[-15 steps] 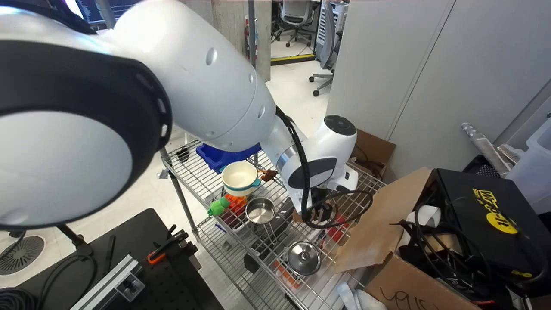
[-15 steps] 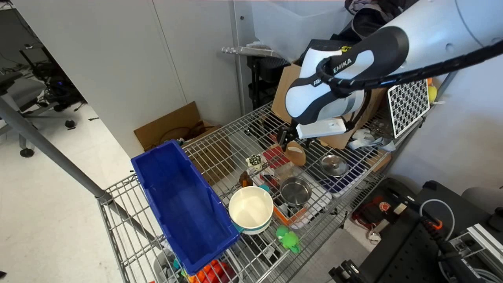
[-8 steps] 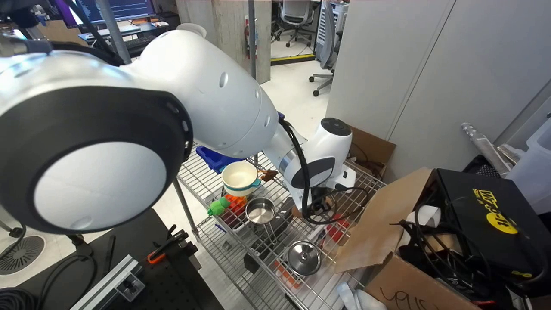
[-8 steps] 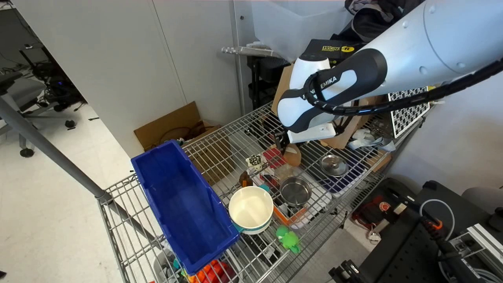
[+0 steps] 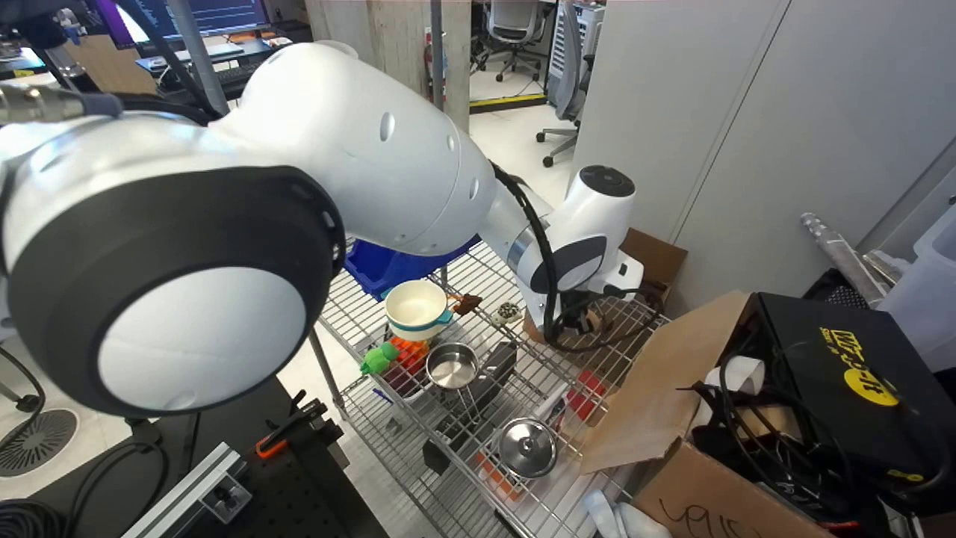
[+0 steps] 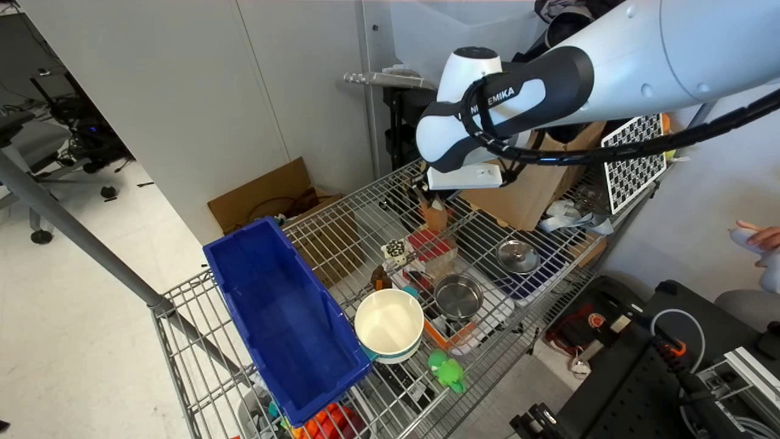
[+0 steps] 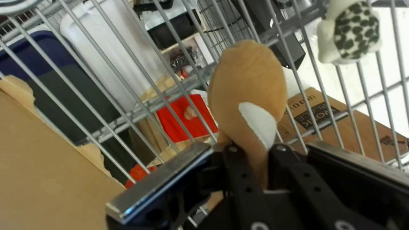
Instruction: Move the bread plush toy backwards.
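- Tan plush [image 7: 247,73]: held over the wire surface [image 7: 188,83], contact with it unclear.
- Pincer [image 7: 257,150]: fingers clasping one end of the plush.
- Spotted toy [image 7: 356,30]: on the surface, near the plush.

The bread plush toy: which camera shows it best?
The wrist view: the bread plush toy appears large near the middle, its rounded shape and white patch clear, with the gripper closed on one end. In both exterior views it is small and partly hidden at the gripper.

I see bread plush toy [image 7: 247,80]: tan, rounded, white patch; narrowed part pinched in my gripper [image 7: 257,149], fat end outward over wire shelf [image 7: 143,109]
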Action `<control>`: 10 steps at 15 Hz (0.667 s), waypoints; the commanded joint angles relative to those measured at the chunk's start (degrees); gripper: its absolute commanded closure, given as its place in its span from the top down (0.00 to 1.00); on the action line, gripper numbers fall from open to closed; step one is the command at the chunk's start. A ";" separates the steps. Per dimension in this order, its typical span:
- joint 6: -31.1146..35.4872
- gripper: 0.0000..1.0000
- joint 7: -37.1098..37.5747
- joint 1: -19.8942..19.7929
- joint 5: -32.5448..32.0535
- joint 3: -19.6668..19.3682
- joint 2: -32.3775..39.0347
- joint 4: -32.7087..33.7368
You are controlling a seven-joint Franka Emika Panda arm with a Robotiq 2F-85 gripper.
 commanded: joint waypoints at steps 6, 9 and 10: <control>-5.35 0.03 12.57 -0.08 -0.44 -1.60 15.97 26.03; -6.63 0.03 17.20 -0.58 -0.04 -2.39 21.34 33.38; -7.31 0.03 18.35 -0.85 0.07 -2.37 22.87 35.68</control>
